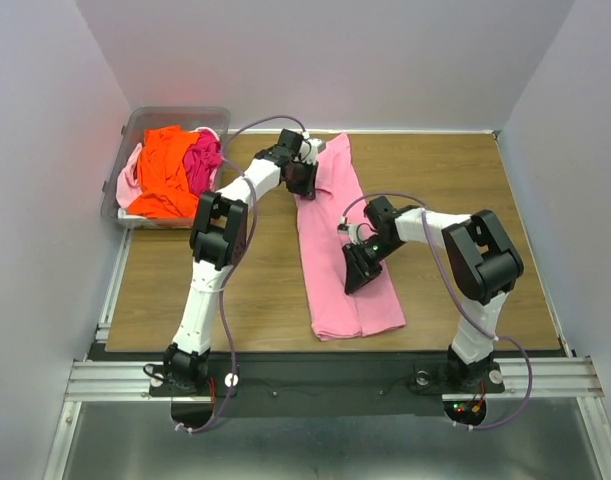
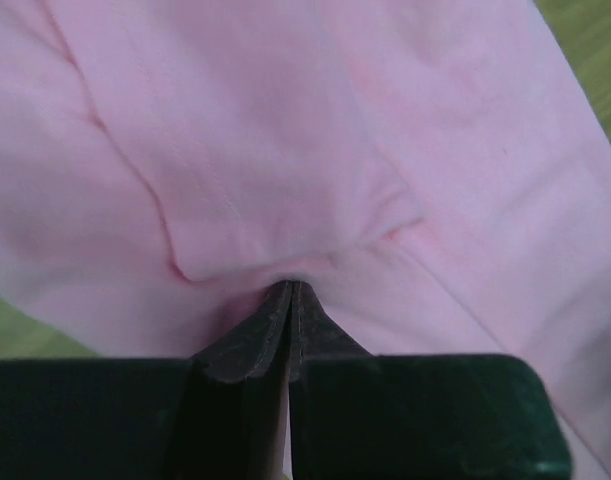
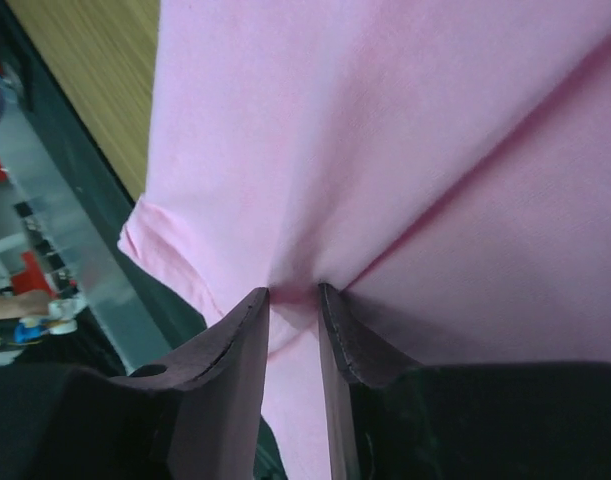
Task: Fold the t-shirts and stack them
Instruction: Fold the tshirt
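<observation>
Between the two sets of fingertips, the light pink t-shirt (image 1: 330, 250) lay as a long narrow strip on the table (image 1: 185, 280). It ran from the left gripper (image 1: 303, 188) at its far end, past the right gripper (image 1: 353, 278), toward the arm bases. Its sides looked already folded in. Left gripper: fingers pressed together on a small pinch of the pink cloth, with puckers drawn into the tips in the wrist view, so it was closed on the shirt. Right gripper: fingers a little apart with a fold of the same cloth bunched between them and creases fanning out from the tips. It was open over the shirt partway down the strip, and the rest of the cloth lay on the base side of its tips. Judgement: the step in hand was the crosswise fold of this strip, with only the left pinch set and no cloth lifted clear of the table yet. The next move would call for getting both pinches firm, raising the far end without dragging the layers apart, and carrying it over toward the near end with the edges aligned before release. Well off to the left of the left gripper, at the table's far corner, a clear bin (image 1: 175, 115) held the orange shirt (image 1: 165, 165), the hot pink shirt (image 1: 202, 160) and the pale pink shirt (image 1: 128, 180) in a loose heap. All three were unfolded, so most of the task appeared to remain.
</observation>
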You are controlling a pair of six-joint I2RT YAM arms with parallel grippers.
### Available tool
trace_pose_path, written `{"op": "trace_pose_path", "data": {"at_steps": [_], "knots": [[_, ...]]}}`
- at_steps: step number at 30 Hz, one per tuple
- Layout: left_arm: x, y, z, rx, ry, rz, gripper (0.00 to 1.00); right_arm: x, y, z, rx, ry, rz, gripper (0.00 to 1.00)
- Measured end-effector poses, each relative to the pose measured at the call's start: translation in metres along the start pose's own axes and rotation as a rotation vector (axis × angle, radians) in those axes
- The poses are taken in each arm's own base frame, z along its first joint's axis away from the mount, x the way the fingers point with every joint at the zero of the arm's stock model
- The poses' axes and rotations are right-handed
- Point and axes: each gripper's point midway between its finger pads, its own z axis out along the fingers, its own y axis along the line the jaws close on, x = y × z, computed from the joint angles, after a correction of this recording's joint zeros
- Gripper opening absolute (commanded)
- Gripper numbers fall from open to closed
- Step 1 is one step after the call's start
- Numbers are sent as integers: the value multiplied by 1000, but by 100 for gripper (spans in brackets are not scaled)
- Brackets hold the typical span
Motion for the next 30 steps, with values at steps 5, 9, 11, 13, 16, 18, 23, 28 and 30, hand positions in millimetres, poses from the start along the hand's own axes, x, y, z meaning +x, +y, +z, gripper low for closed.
{"op": "trace_pose_path", "data": {"at_steps": [5,9,11,13,16,18,23,28,30], "knots": [[-30,28,12,-8,-61,-11,22,-24,8,4,-76,-24,8,46],[-46,49,10,-11,-104,24,35,-65,16,-10,-83,-108,-63,47],[-48,54,9,-11,-111,48,40,-86,21,-21,-90,-158,-98,47],[-49,59,7,-7,-119,78,45,-107,22,-35,-88,-210,-125,45],[-52,63,5,-1,-131,105,46,-144,14,-52,-59,-289,-150,42],[-54,62,5,8,-138,120,46,-162,3,-58,-21,-324,-158,41],[-51,50,-13,28,-135,128,46,-182,-27,-64,96,-361,-139,39],[-42,18,-59,98,-140,160,44,-183,-33,-64,136,-362,-133,39],[-30,2,-83,124,-134,169,42,-183,-36,-64,148,-363,-132,38]]}}
